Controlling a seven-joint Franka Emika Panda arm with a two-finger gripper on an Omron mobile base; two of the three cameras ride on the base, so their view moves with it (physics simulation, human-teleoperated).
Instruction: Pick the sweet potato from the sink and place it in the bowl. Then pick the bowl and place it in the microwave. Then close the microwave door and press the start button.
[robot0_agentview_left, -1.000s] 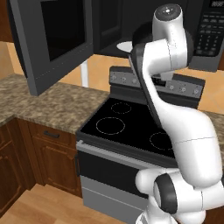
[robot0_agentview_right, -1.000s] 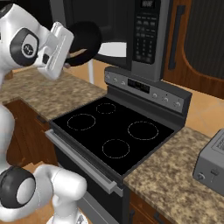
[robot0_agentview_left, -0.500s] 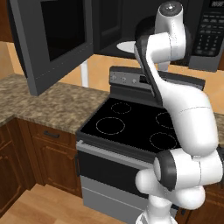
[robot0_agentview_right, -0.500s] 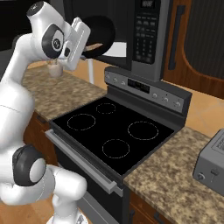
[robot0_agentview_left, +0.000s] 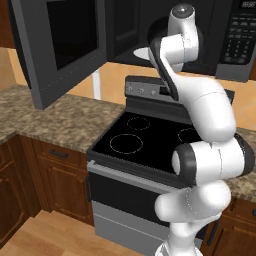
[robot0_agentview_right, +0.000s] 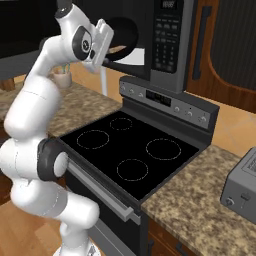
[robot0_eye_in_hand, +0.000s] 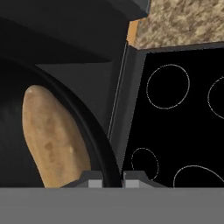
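Observation:
My gripper (robot0_eye_in_hand: 113, 181) is shut on the rim of the glossy black bowl (robot0_eye_in_hand: 95, 136). A tan sweet potato (robot0_eye_in_hand: 48, 135) lies inside the bowl. In the right base view the gripper (robot0_agentview_right: 111, 50) holds the bowl (robot0_agentview_right: 124, 31) up at the mouth of the black microwave (robot0_agentview_right: 167, 40), above its white turntable plate (robot0_agentview_right: 134, 58). The microwave door (robot0_agentview_left: 60, 45) hangs wide open to the left. The keypad panel (robot0_agentview_left: 240, 37) is on the right; its start button is too small to pick out. The sink is out of view.
A black-topped stove (robot0_agentview_right: 130, 150) with a grey control panel (robot0_agentview_right: 170, 102) stands right below the microwave. Speckled stone counter (robot0_agentview_left: 60, 122) runs on both sides. A grey toaster (robot0_agentview_right: 242, 187) sits on the counter at the right.
The arm has straightened up and carried the bowl with the sweet potato higher and toward the microwave opening. The grip on the rim is unchanged.

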